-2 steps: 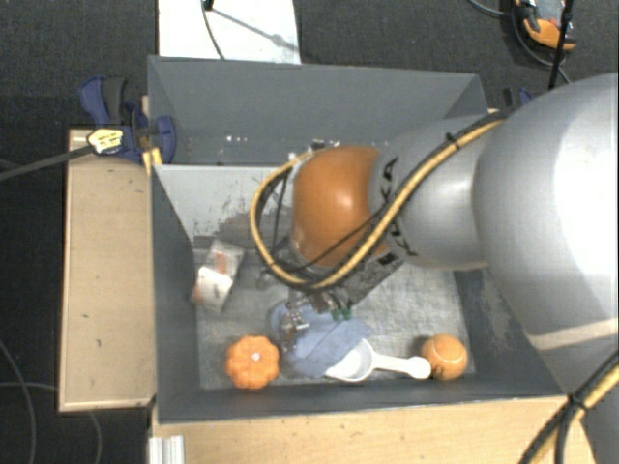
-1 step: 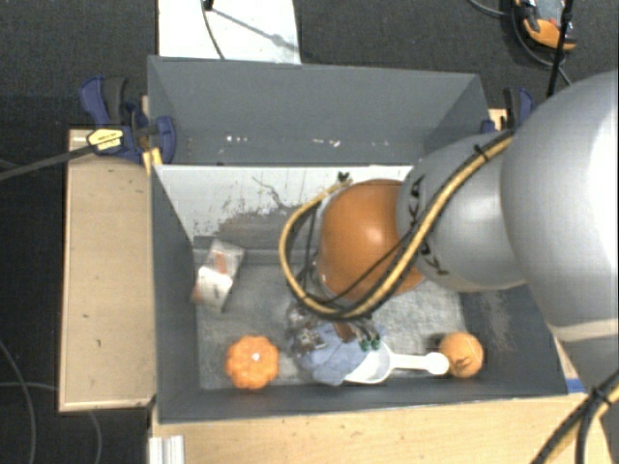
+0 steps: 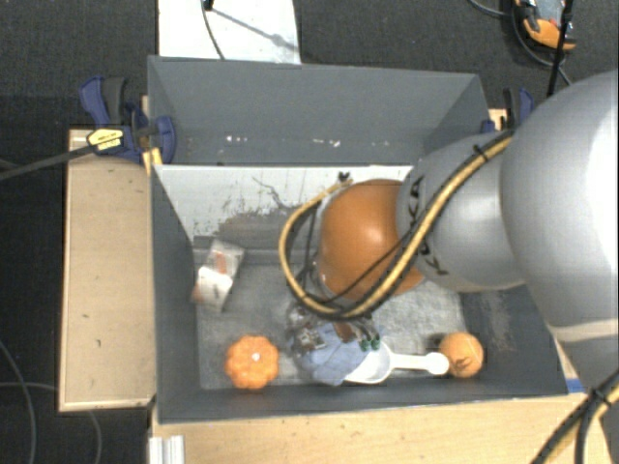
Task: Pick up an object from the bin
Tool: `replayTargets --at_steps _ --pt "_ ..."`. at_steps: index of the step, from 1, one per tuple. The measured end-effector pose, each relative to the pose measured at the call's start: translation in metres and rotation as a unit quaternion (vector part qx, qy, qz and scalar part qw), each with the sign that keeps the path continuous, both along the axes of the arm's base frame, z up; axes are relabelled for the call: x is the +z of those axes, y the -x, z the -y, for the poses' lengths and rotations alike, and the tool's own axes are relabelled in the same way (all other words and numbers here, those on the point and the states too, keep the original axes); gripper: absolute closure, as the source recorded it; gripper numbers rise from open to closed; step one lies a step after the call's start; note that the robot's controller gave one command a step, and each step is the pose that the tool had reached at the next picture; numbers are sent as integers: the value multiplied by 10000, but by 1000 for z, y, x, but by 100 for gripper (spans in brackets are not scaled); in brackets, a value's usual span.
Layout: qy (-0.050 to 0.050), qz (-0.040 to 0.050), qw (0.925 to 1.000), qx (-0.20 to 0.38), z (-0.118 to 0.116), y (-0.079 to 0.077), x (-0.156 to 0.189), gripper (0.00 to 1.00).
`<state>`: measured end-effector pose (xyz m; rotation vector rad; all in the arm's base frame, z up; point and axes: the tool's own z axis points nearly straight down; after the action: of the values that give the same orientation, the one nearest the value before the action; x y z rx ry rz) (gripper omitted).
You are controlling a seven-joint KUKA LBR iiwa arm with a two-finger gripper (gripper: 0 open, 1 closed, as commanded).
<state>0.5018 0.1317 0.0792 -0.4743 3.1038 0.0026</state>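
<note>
Bright light glares white off the far wall of the bin (image 3: 242,187); its left wall lies in soft shade

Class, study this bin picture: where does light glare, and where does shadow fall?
Camera view: glare whitens the bin's far inner wall; the arm's silver casing catches light; shadow lies under the arm, around the gripper and the blue cloth.

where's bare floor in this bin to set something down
Bare floor lies between the packet and the pumpkin, and behind the packet, left of the arm. The front is crowded: pumpkin, blue cloth by the gripper, white spoon, orange ball.
</note>
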Motion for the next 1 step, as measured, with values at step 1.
replayTargets --at_steps 1 --pt "0 -1 10000 -17 0 0 0 100"
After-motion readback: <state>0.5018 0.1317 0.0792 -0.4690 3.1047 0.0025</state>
